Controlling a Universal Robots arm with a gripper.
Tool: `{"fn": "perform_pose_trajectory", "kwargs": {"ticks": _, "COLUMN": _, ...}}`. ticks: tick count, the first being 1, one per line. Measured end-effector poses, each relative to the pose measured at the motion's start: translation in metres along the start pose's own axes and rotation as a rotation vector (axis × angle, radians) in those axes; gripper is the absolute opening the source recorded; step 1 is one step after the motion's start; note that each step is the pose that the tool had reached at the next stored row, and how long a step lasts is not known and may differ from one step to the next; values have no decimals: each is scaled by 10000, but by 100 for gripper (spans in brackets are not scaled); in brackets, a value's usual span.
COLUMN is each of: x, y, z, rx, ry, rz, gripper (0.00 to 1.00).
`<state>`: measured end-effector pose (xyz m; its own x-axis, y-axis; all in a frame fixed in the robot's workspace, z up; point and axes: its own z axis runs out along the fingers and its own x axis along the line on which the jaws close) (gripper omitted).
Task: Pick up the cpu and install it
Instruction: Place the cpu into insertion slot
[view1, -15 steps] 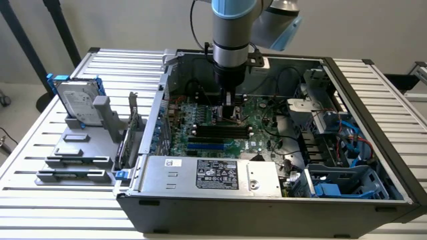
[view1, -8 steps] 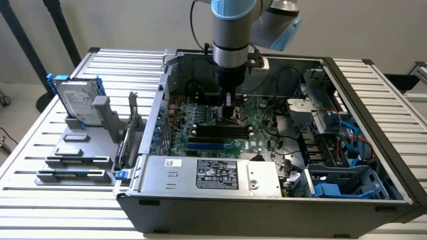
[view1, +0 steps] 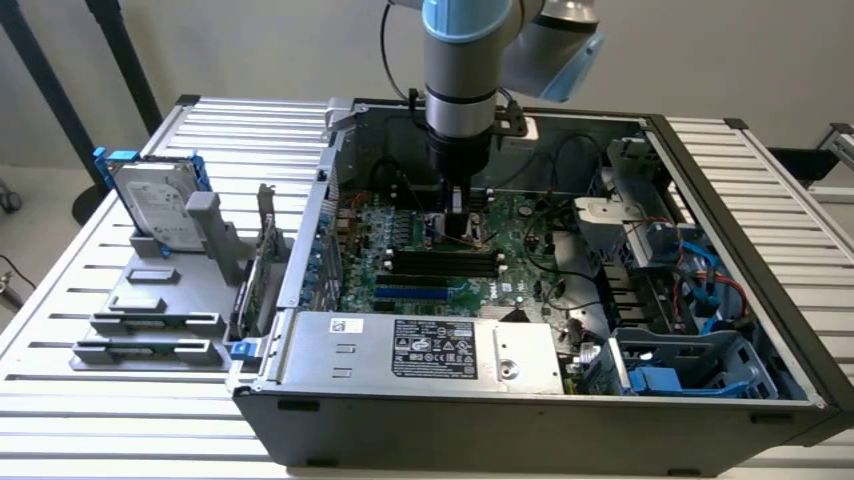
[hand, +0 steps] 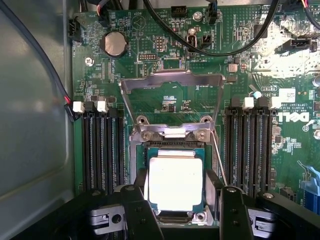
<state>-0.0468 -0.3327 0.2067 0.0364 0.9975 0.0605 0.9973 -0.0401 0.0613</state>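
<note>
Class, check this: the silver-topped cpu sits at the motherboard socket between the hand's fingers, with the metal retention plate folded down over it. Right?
No: the wrist view shows the retention plate flipped open, clear of the cpu. The rest holds: the cpu sits at the socket between the fingers of the hand.

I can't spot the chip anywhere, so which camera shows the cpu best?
The wrist view: the cpu, square and silver-topped, is seen from straight above against the motherboard, framed by the gripper. In the exterior view the gripper, standing over the board, hides it.
</note>
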Motion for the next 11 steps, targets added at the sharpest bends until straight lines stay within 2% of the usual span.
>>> {"fn": "perform_pose_trajectory", "kwargs": {"ticks": 7, "x": 4, "y": -4, "z": 12, "rx": -18, "ry": -20, "rz": -10, "gripper": 54}}
{"fn": "perform_pose_trajectory", "kwargs": {"ticks": 11, "x": 3, "y": -8, "z": 20, "rx": -17, "ry": -53, "rz": -15, "gripper": 54}}
